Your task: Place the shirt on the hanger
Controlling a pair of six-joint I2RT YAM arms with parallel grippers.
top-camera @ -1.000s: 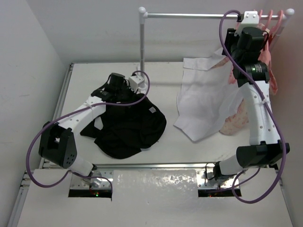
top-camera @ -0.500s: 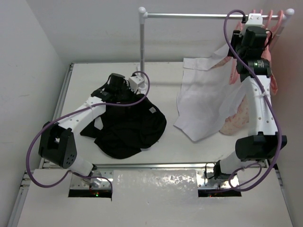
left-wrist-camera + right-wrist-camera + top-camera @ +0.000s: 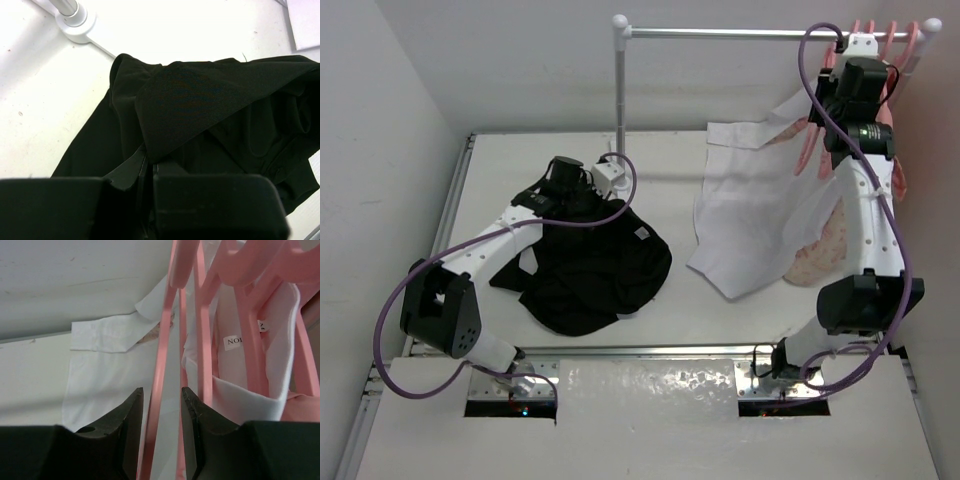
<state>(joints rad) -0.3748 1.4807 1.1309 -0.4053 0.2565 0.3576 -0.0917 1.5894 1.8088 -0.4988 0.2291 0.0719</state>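
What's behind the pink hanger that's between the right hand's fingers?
Behind the hanger: more pink hangers, one carrying a white shirt with a neck label; whatever hangs beyond is covered.

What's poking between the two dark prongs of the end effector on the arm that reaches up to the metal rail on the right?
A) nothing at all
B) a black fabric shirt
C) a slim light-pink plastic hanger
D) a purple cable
C: in the right wrist view, a slim light-pink plastic hanger runs through the gap of the right end effector, with one jaw on either side of it.
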